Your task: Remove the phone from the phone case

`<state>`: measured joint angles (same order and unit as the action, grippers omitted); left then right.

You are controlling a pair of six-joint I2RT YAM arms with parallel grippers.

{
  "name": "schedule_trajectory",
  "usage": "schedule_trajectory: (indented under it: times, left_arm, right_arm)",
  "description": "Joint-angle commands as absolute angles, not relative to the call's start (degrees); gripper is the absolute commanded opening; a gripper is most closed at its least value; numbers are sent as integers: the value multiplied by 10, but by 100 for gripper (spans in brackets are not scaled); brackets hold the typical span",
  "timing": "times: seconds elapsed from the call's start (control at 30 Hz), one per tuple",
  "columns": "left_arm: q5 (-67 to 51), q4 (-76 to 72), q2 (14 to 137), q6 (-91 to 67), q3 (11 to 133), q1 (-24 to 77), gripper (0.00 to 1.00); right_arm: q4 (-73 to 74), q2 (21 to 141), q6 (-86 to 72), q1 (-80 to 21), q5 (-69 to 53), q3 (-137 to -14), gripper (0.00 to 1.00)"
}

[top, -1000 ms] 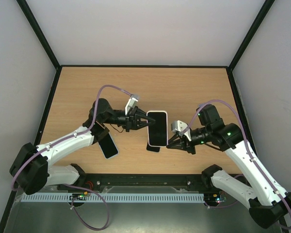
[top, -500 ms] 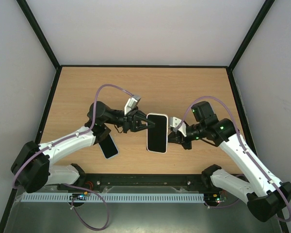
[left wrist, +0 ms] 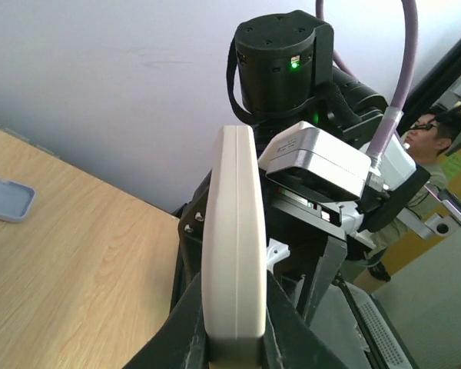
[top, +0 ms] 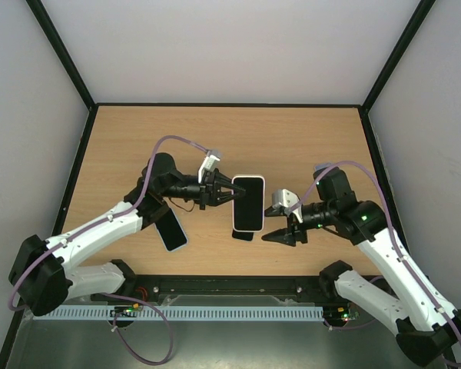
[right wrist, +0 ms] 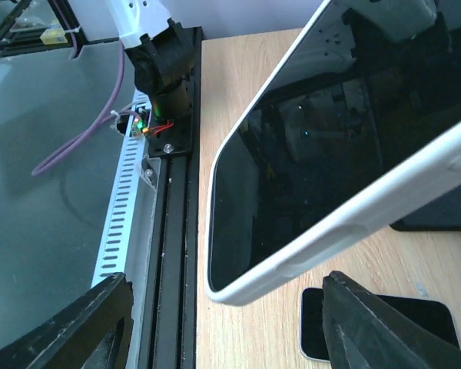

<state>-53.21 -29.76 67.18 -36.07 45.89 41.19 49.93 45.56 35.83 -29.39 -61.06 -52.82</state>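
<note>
My left gripper (top: 232, 192) clamps one side of the phone case (top: 248, 203), phone (right wrist: 346, 154) inside, above the table (top: 307, 146). I think this lets my right gripper (top: 270, 227), jaws apart beside its near end, work the phone free.

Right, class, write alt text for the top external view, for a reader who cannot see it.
The left gripper holds a phone in a white case by one long edge above a wooden table. The right gripper stands open beside it, not touching. Another phone lies flat under the left arm.
</note>
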Motion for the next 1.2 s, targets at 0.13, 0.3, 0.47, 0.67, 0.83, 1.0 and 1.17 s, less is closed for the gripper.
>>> schedule_trajectory:
  times: [0.13,0.3,0.47,0.67,0.83,1.0,1.17]
  left_arm:
    - [-531,-375,670,-390,449,411,3]
    - [-541,-388,664,-415,449,411,3]
    - [-549,-403,658,-425,435,411,3]
    - [-559,-430,665,-439,423,410,3]
    - [-581,-461,689,-474,432,410,3]
    - [-599,-483,710,-514,445,410,3]
    - [-600,-487,723,-536,446,410,3]
  right_arm:
    - [463,504,345,-300,-616,-531,54]
    - [477,527,359,-310,-609,-552,41]
    - [480,539,359,-327,-597,-564,33]
    - [494,541,373,-338,-581,-563,26]
    - [541,527,428,-341,-572,-577,23]
    - [554,503,450,-343,-567,-583,23]
    - [562,492,474,-346,-561,-587,24]
